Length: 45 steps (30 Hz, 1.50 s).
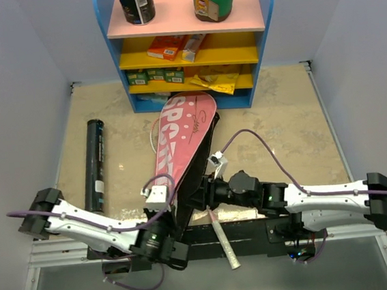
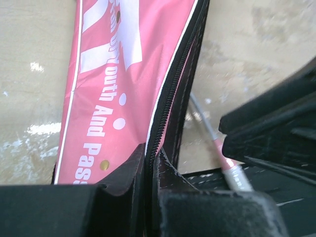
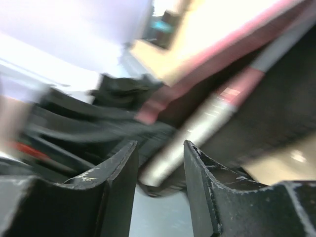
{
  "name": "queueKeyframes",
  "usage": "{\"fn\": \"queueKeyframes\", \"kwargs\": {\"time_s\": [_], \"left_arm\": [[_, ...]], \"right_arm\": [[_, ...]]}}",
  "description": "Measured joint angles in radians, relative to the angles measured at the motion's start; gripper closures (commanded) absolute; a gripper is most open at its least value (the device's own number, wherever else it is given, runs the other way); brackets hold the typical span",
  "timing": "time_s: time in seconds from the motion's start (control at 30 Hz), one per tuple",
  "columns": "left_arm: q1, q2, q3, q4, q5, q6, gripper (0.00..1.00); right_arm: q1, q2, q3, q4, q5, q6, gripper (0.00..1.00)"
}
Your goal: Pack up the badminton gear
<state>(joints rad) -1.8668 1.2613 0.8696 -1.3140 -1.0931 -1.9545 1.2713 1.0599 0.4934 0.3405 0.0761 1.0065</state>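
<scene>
While the left gripper point(image 2: 149, 158) bites down, jaws pressed together on the black zip edge of the pink bag point(image 1: 182, 136), the right gripper point(image 3: 159, 148) hangs with fingers apart, nothing clearly between them. That wrist view is badly smeared. The bag lies mid-table, its far end at the shelf unit point(image 1: 247, 98). A white racket handle point(image 1: 225, 241) sticks out at the near end, the rest partly hidden under the bag. The black tube point(image 1: 96, 164) lies to the left, apart.
</scene>
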Motion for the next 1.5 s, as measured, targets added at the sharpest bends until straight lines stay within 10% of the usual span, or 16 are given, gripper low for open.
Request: {"fn": "queueKeyframes", "kwargs": {"time_s": [0.3,0.7,0.87,0.97,1.5], "left_arm": [[0.064,-0.272,0.039,-0.005,-0.121,0.000,1.00],[0.078,-0.308,0.064,-0.005,-0.151,0.018,1.00],[0.078,-0.261,0.034,-0.003,-0.140,0.004,1.00],[0.078,-0.188,0.011,0.004,-0.129,0.001,1.00],[0.139,0.188,0.041,0.192,-0.054,0.095,1.00]], "right_arm": [[0.000,0.109,0.111,-0.473,0.217,-0.091,0.56],[0.000,0.386,0.156,-0.504,0.307,-0.137,0.57],[0.000,0.427,0.177,-0.465,0.308,-0.139,0.70],[0.000,0.439,0.177,-0.452,0.307,-0.134,1.00],[0.213,0.338,0.172,-0.743,0.330,0.083,1.00]]}}
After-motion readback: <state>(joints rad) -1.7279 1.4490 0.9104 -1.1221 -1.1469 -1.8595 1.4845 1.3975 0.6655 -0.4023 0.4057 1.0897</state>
